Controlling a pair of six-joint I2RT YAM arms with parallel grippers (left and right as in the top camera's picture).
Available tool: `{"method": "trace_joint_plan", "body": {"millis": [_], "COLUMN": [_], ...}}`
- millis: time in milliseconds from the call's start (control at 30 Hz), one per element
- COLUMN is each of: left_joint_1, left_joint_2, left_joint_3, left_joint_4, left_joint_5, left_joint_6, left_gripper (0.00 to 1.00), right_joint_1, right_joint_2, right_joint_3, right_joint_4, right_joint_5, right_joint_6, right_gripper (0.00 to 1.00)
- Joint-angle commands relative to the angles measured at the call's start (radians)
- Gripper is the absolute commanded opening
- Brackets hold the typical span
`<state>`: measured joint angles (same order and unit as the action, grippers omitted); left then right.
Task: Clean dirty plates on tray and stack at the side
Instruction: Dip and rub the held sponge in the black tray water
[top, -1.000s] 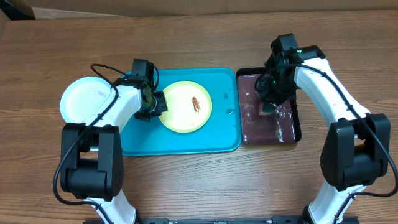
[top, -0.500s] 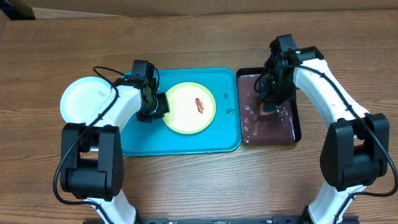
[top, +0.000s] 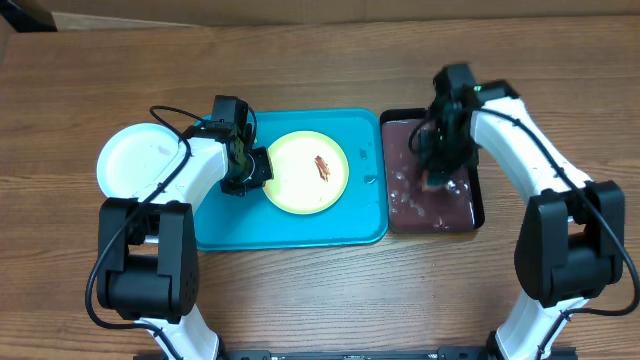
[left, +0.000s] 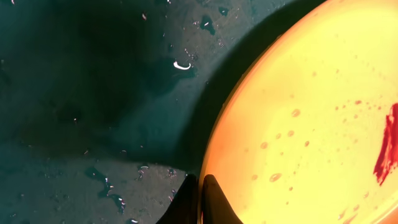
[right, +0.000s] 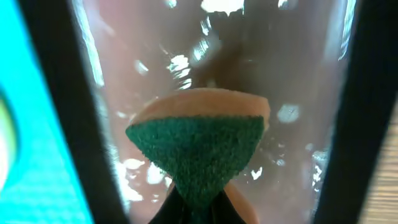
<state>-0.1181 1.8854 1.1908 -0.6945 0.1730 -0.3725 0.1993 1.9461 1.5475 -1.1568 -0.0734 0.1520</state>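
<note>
Wooden surface (top: 320, 300) holds a white plate (top: 135, 160) aside; left claw (top: 255, 171) pinches the smeared yellow-green plate (top: 305, 178), uncleaned; right claw (top: 436, 178) pinches a sponge (right: 199, 146).

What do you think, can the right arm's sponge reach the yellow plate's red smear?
Probably yes: the smear lies uncovered, the left gripper pinches only the left rim of the plate, and the sponge sits in the neighbouring black tray.
</note>
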Motion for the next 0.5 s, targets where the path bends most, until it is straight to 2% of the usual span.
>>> {"method": "trace_joint_plan", "body": {"millis": [0, 167, 367, 467], "left_joint_1": [-0.008, -0.008, -0.008, -0.008], "left_joint_2": [0.011, 0.011, 0.011, 0.011], "left_joint_3": [-0.004, -0.004, -0.004, -0.004], "left_joint_4": [-0.021, -0.018, -0.016, -0.017], "left_joint_5": [0.014, 0.012, 0.013, 0.026], "left_joint_6": [-0.025, -0.037, -0.053, -0.055], "left_gripper": [0.04, 0.04, 0.04, 0.04], "right_joint_1": [0.01, 0.011, 0.011, 0.011], "right_joint_2": [-0.029, -0.021, -0.021, -0.026], "right_joint_3": [0.081, 0.037, -0.137, -0.109], "right_joint_4": [-0.034, -0.045, 0.137, 0.132], "right_joint_5": [0.005, 0.005, 0.005, 0.005], "right_joint_6": [-0.004, -0.003, -0.004, -0.015], "right_gripper": [0.04, 0.04, 0.04, 0.04]}}
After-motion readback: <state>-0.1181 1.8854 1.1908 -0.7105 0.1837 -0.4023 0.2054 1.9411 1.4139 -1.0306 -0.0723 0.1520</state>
